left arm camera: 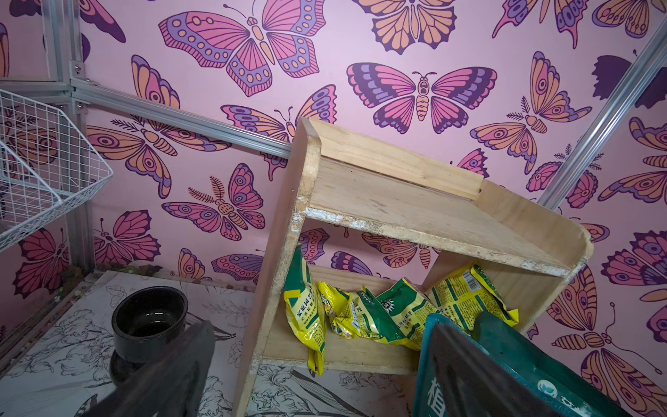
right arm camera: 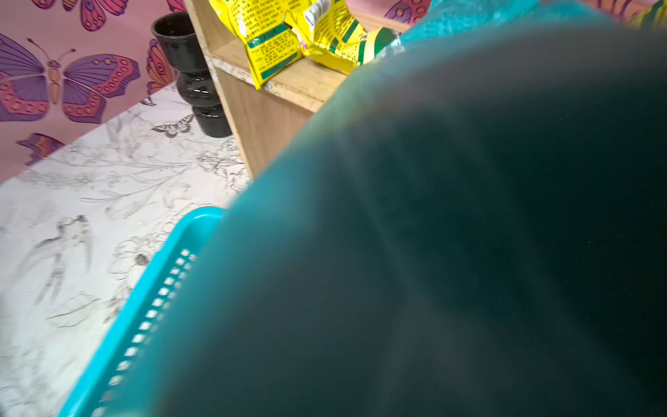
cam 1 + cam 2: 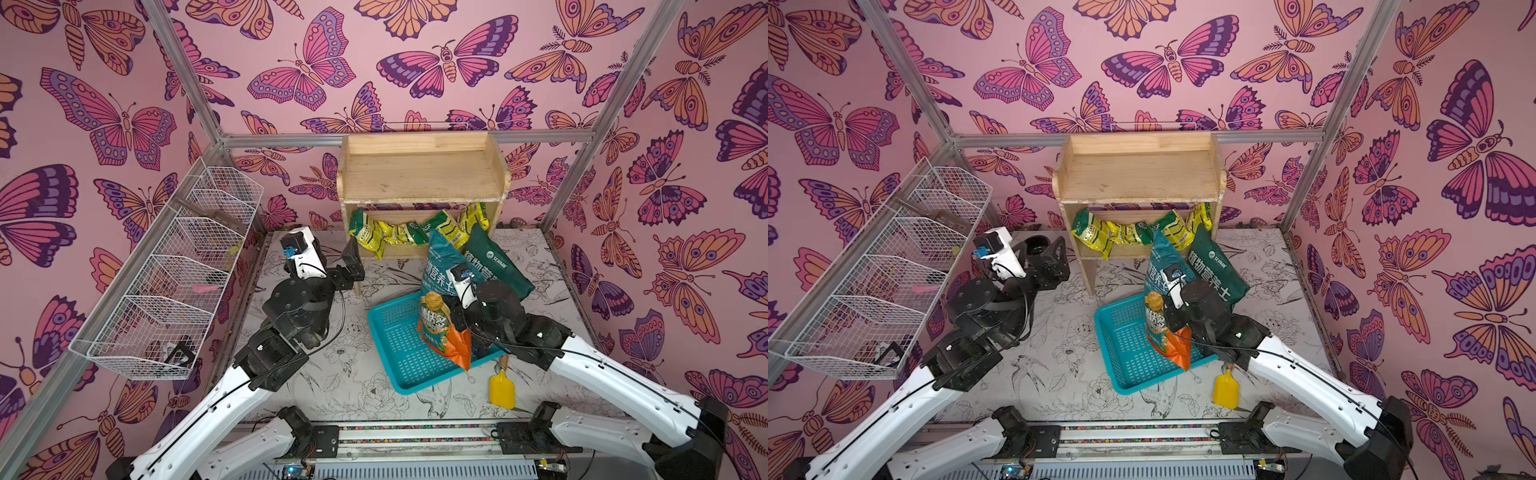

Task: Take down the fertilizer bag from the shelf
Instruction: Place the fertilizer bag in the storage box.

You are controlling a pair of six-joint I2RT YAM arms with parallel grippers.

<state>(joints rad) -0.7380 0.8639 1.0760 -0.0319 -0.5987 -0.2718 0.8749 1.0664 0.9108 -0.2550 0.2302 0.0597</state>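
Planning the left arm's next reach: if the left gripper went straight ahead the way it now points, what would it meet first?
Likely the side board of the shelf, or the yellow-green bag just inside it on the lower tier; depth is unclear.

Ahead of left tool [image 1: 321, 382]: shelf [image 1: 415, 213] top tier bare, open to reach. Lower tier crammed with yellow bags [image 1: 361, 317]; teal bags [image 1: 534, 357] lean across its front. Black vase [image 1: 148, 321] close beside tool.

This is a staged robot test booth. Aluminium frame posts [image 3: 183, 77] hold butterfly-print wall panels [image 3: 374, 104] around a flower-sketched tabletop [image 3: 332, 386], and two white arms [image 3: 216, 399] sit on a rail [image 3: 415, 434] at its front edge.
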